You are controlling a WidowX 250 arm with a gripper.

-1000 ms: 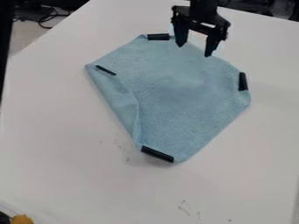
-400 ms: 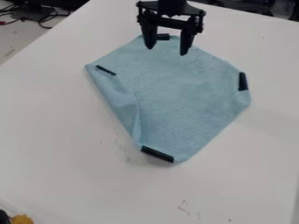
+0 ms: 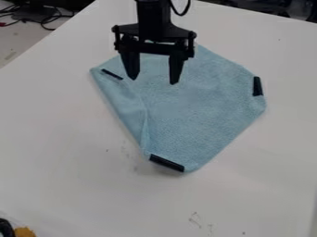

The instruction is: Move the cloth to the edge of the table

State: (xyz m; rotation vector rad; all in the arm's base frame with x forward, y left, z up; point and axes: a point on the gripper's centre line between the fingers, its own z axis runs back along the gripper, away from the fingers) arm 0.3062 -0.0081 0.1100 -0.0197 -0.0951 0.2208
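My black gripper (image 3: 153, 82) hangs over the upper left part of the light blue cloth, its two fingers spread apart with nothing between them. The blue cloth (image 3: 198, 109) lies on the white table (image 3: 55, 152), its left side folded over. Black strips mark the cloth near its left corner, at its right side and at its bottom corner; the arm covers part of its top edge.
An orange object (image 3: 23, 232) beside a black one (image 3: 6, 227) is at the lower left corner. Dark cables (image 3: 44, 16) lie beyond the table's upper left edge. Small marks (image 3: 195, 219) dot the tabletop near the front.
The gripper has moved left and down the view, from the cloth's top edge to over its upper left part, staying open. The cloth lies as before.
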